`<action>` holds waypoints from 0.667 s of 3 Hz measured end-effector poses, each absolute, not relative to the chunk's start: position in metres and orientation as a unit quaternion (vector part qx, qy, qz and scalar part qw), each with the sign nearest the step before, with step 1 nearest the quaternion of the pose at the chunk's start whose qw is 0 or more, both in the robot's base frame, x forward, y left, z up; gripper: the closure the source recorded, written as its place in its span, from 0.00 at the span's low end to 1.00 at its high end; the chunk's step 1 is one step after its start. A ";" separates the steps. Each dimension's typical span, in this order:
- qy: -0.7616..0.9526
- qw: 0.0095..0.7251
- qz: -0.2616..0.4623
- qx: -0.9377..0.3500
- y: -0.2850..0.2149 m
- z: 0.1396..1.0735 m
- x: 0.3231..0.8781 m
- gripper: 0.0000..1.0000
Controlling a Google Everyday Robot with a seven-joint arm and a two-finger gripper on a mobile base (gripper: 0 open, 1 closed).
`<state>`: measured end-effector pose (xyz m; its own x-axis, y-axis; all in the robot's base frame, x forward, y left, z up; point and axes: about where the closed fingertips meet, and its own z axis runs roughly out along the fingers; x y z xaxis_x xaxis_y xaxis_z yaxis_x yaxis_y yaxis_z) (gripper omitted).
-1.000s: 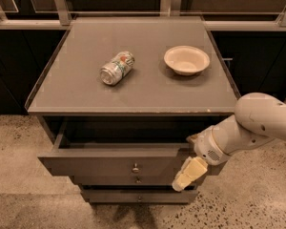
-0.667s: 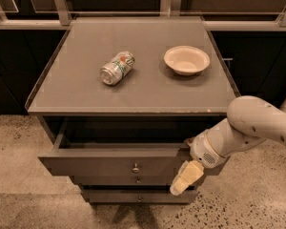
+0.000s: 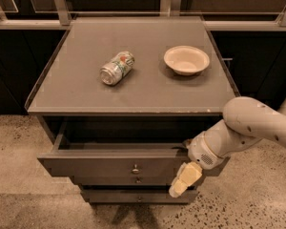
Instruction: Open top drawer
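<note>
**A:** Where is the top drawer (image 3: 109, 165)?

**B:** Directly under the tabletop (image 3: 133, 92), and it stands partly out. Its front panel is well forward of the tabletop's front edge, with a dark gap between the 2 that shows the shallow grey box.

**A:** Which way does it face?

**B:** The flat front points toward the camera. The long axis runs left to right, parallel to the tabletop's front edge, and the small round knob (image 3: 136, 168) sits at the middle of the panel.

**A:** And the pincer (image 3: 181, 184)?

**B:** It is at the right end of the drawer front, hanging down past the lower right corner and angled down and left. It is spread wide, but I cannot tell whether it touches the panel. The white arm (image 3: 248, 125) reaches in from the right of the drawer.

**A:** What edges are close?

**B:** Below the top drawer there are 2 narrower drawers (image 3: 133, 194), set further back, and the pincer overlaps their right ends. Above the drawer, the tabletop's right front corner juts out beside the arm's elbow.

**A:** What room is there to move?

**B:** Speckled floor (image 3: 19, 142) spreads left of the drawer and in front of it. Above and behind the drawer, a can (image 3: 117, 67) lies on its side on the tabletop, with a bowl (image 3: 186, 59) well apart to its right.
</note>
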<state>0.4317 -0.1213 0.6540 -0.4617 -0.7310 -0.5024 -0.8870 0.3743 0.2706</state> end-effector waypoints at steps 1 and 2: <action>0.814 0.135 0.263 -0.501 -0.120 0.653 0.428 0.00; 0.815 0.119 0.262 -0.503 -0.121 0.653 0.425 0.00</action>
